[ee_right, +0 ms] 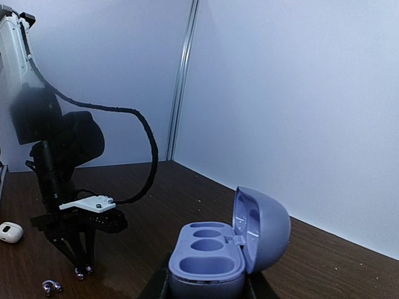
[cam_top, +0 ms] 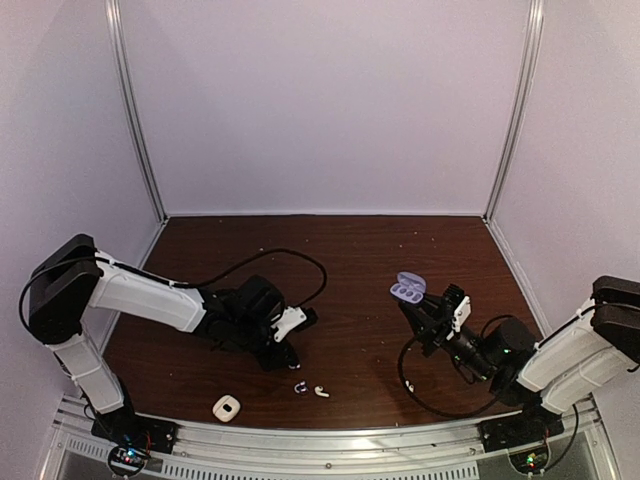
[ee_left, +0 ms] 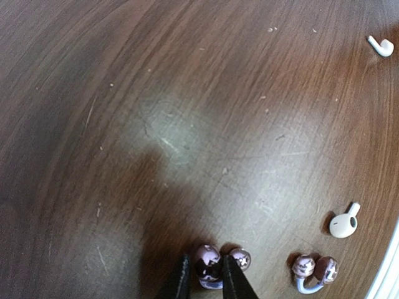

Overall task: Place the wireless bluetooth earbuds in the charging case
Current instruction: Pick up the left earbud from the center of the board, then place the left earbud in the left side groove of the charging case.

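Left wrist view: left fingers [ee_left: 181, 283] are closing around one dark purple earbud [ee_left: 207, 265] on the counter [ee_left: 156, 124], second purple earbud [ee_left: 315, 271] just beside, white earbuds [ee_left: 345, 223] near. Right fingers [ee_right: 154, 288] clasp the open purple charging case [ee_right: 215, 255].

— What was the bench [ee_left: 187, 93] made of?
— Dark wood grain, scuffed, faintly shiny.
— And the purple earbuds [ee_left: 207, 256]?
— Glossy, mirror-like. The white earbuds [ee_left: 343, 225] and purple case [ee_right: 206, 268] looked like smooth satin plastic.
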Available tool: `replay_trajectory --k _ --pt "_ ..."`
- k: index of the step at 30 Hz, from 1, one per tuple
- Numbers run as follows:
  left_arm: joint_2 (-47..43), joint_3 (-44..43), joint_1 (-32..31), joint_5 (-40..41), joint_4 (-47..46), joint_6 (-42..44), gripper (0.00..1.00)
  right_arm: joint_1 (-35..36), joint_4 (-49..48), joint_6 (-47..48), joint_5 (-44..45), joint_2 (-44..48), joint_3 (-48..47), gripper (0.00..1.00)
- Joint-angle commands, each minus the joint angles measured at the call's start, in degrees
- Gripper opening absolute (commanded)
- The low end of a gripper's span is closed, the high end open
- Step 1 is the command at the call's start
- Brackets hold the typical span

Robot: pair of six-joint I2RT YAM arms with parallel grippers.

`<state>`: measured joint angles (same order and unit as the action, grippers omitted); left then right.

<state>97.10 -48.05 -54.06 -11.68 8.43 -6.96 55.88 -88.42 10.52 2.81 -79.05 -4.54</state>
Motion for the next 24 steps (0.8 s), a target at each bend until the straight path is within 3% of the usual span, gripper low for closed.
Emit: replay_trajectory --k 1,13,24 --pt "0.59 -1.61 0.1 -0.43 -1.63 0.99 0.17 -0.24 -12.21 -0.03 0.12 -0.12 0.08 0.0" --pt "-4.33 -4.21 0.1 1.13 0.93 -0.22 0.04 -0.24 -13.19 -0.13 -1.1 -1.63 0.25 0.0" --pt "-10.12 -24.04 -1.91 4.96 6.71 -2.41 0.03 0.62 -17.49 5.17 -10.76 -9.42 -2.84 0.0"
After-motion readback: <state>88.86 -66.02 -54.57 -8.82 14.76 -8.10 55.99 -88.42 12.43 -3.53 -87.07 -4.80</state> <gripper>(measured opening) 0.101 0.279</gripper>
